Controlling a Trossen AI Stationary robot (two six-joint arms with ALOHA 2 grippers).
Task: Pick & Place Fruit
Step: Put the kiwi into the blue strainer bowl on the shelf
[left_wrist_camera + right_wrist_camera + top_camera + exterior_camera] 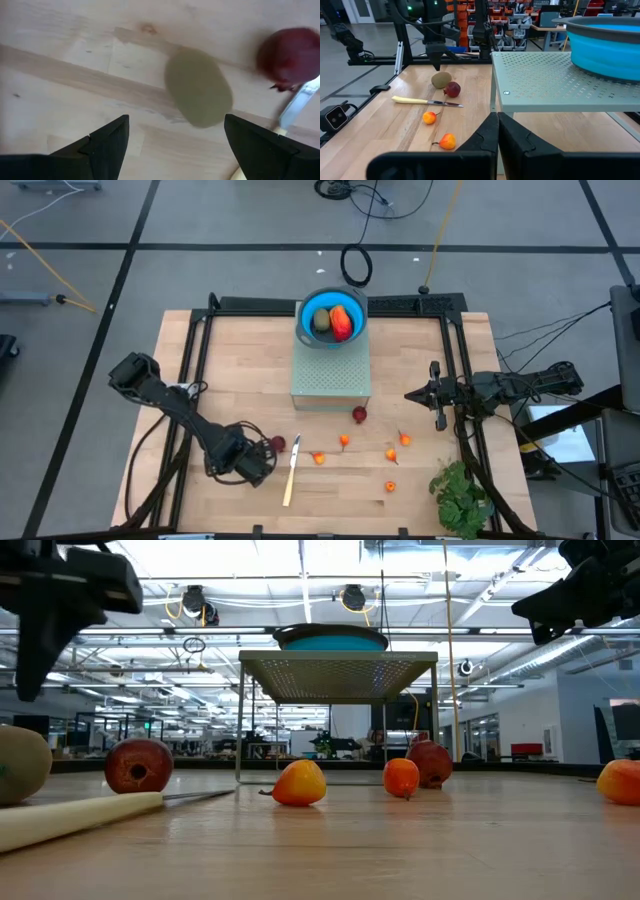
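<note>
So the left end effector (262,463) is down low over the front-left part of the counter (250,370), fingers spread wide with nothing between them. Right under it sits an olive-brown kiwi (199,88), lying on the wood between the two fingertips (107,140) but not touched by either as far as I can see. A dark red ball (279,443) is just beside the kiwi, and the pale-handled knife (291,475) lies right next to that, blade end near the ball.

The right end effector (412,394) hangs over the right side of the counter, fingers clenched together on nothing, pointing toward the grey perforated stand (331,375) in the middle.

On top of that stand is the blue bowl (306,320), already holding another kiwi (322,321) and the bigger red-orange oblong fruit (341,322), side by side.

Rest of the fruit is loose on the counter: a second dark red ball (359,414) just in front of the stand, and small orange bits (344,441) scattered across the front, well apart from each other. A leafy green bunch (460,495) sits at the front-right corner.
</note>
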